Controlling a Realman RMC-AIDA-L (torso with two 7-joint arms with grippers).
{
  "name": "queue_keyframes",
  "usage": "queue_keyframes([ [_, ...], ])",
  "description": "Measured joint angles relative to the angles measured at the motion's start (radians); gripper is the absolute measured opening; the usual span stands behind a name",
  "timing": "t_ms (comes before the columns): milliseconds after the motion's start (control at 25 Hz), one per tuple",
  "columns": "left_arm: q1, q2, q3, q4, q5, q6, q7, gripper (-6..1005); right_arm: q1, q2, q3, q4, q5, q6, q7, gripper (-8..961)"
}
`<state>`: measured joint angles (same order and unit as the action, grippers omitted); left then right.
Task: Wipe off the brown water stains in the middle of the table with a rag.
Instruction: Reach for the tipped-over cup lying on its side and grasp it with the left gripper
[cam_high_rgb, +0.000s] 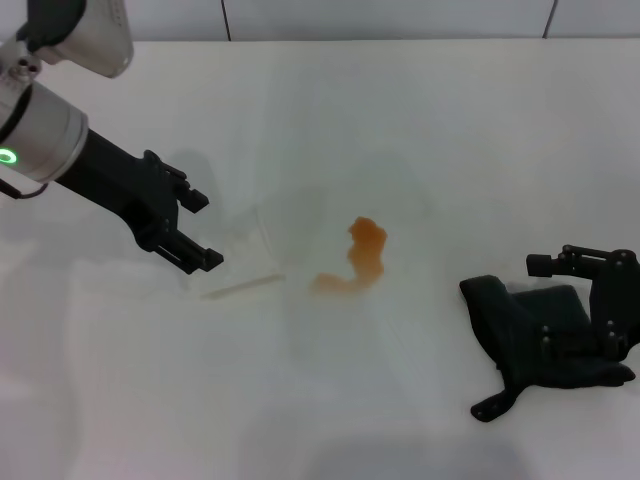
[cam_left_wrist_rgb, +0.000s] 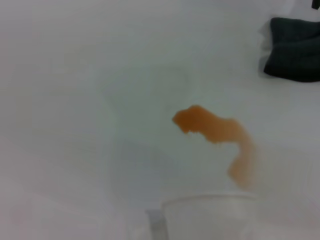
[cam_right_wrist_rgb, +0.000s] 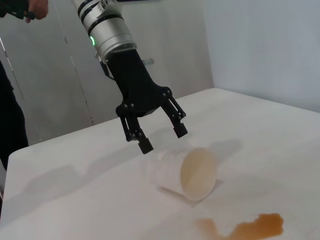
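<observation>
The brown water stains (cam_high_rgb: 362, 258) form a small orange-brown hooked puddle in the middle of the white table (cam_high_rgb: 420, 100). They also show in the left wrist view (cam_left_wrist_rgb: 220, 132) and the right wrist view (cam_right_wrist_rgb: 250, 227). The black rag (cam_high_rgb: 535, 335) lies crumpled to the right of the puddle, also seen in the left wrist view (cam_left_wrist_rgb: 295, 50). My right gripper (cam_high_rgb: 600, 305) sits right over the rag. My left gripper (cam_high_rgb: 205, 232) is open and empty, hovering left of the puddle, just above a tipped cup; it also shows in the right wrist view (cam_right_wrist_rgb: 162, 139).
A white translucent plastic cup (cam_high_rgb: 240, 262) lies on its side between my left gripper and the puddle, its mouth toward the stain (cam_right_wrist_rgb: 192, 175). A person (cam_right_wrist_rgb: 10, 110) stands beyond the table's left end.
</observation>
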<state>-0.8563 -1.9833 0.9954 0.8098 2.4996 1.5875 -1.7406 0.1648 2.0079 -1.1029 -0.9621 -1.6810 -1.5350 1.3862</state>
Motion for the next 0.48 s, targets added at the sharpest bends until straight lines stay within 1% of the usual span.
queue_keyframes([
  [320, 0.000, -0.027, 0.002, 0.000, 0.043, -0.023, 0.001, 871, 0.002, 0.000, 0.000, 0.004, 0.000, -0.001, -0.007, 819],
  [480, 0.002, -0.029, 0.002, 0.000, 0.049, -0.032, 0.001, 870, 0.003, 0.000, 0.000, 0.004, 0.000, -0.001, -0.007, 818],
])
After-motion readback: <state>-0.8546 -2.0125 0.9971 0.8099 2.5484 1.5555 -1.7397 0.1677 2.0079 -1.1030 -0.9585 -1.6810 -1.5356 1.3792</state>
